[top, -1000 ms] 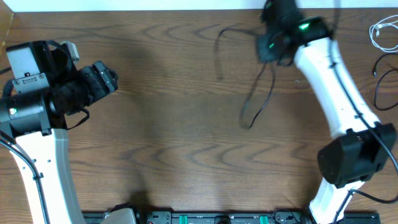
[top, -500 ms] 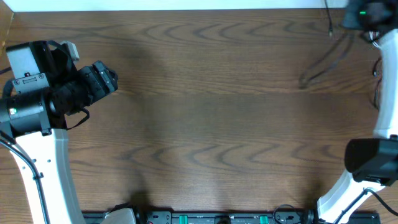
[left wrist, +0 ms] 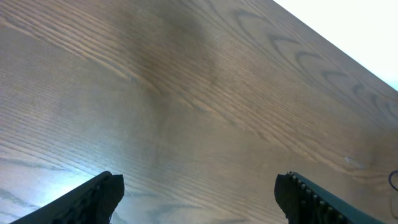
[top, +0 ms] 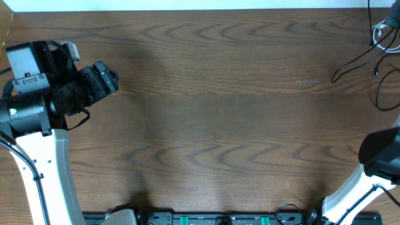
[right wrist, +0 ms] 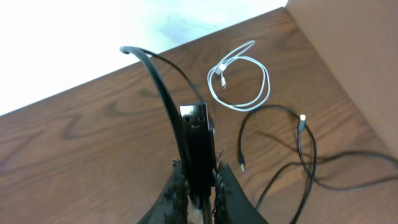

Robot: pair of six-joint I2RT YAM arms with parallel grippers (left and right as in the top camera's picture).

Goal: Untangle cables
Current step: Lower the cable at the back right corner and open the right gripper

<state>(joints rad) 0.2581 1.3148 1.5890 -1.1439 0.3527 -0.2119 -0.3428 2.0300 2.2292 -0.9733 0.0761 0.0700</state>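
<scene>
In the right wrist view my right gripper is shut on the flat plug end of a black cable, which arcs up and away from the jaws. A coiled white cable lies on the table beyond it. A second black cable lies loose to its right. In the overhead view the held black cable trails from the top right corner, next to the white cable and the other black cable. The right gripper itself is outside the overhead view. My left gripper is open and empty at the left.
The wooden table ends in a white strip along the far edge. A brown board stands at the table's right side near the cables. The right arm's base is at the lower right.
My right arm has swung from the back middle to the far right corner, carrying the black cable across the table with it. The left arm has not moved.
</scene>
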